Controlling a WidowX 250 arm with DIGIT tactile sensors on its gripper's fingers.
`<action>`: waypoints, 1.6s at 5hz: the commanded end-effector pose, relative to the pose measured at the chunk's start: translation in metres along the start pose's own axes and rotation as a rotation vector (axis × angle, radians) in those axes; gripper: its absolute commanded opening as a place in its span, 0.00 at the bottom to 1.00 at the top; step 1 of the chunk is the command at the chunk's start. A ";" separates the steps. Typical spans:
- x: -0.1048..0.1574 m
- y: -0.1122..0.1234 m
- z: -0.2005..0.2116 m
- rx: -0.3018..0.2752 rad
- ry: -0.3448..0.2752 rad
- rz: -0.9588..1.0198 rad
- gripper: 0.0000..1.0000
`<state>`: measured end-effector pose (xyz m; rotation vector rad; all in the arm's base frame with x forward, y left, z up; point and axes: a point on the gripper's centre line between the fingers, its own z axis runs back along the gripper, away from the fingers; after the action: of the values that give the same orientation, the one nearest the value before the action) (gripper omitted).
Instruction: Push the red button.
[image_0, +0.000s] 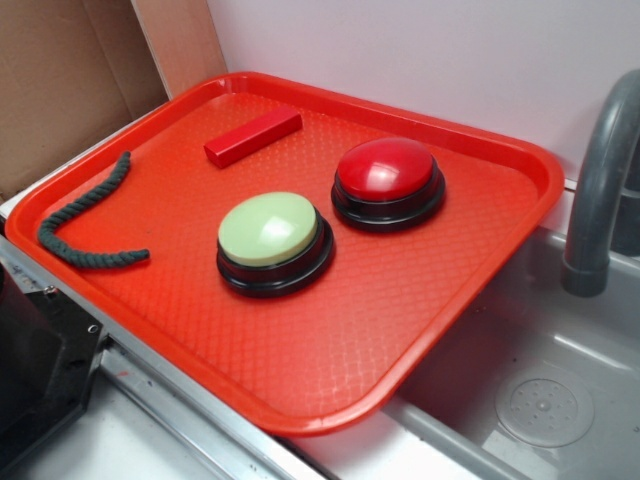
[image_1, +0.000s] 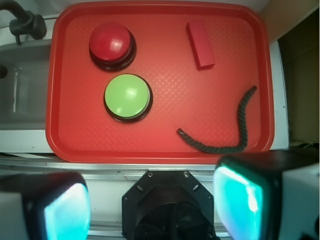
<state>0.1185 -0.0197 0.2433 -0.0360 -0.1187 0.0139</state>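
Red button (image_0: 387, 170), a glossy dome on a black round base, sits right of center in the exterior view, on a red tray (image_0: 300, 370) with a textured floor. Just beside it, lower left, stands the pale green button (image_0: 268, 232) on a like black base; the two bases are close, with a thin strip of tray showing between them. Toward the upper left lies a small red block (image_0: 254, 137), flat and set on a slant, apart from both buttons. A dark green rope (image_0: 82, 222) curls along the left side of the tray, well apart from the red button. At the right edge of the frame a grey faucet (image_0: 600, 180) rises over a grey sink (image_0: 540, 400), whose basin fills the lower right; the tray's right corner hangs over it. Brown cardboard (image_0: 60, 80) stands in the upper left. No pincer shows in this view, and nothing lies on top of the red button.

From the wrist view, looking down, the red button (image_1: 111, 43) is in the upper left of the tray (image_1: 160, 145), with the green button (image_1: 127, 96) directly below it and near. The red block (image_1: 200, 44) lies upper right, the rope (image_1: 225, 135) bends along the lower right. The pincer (image_1: 155, 202) fills the bottom of the frame, its two pads (image_1: 239, 197) spread wide apart and gripping nothing, short of the tray's near rim and well apart from the red button. The green button lies between the pincer and the red one.
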 end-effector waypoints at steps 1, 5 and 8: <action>0.000 0.000 0.000 0.000 0.000 0.000 1.00; 0.117 -0.080 -0.119 0.047 0.006 -0.019 1.00; 0.156 -0.046 -0.179 0.161 0.051 -0.126 1.00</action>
<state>0.2854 -0.0710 0.0731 0.1436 -0.0148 -0.1078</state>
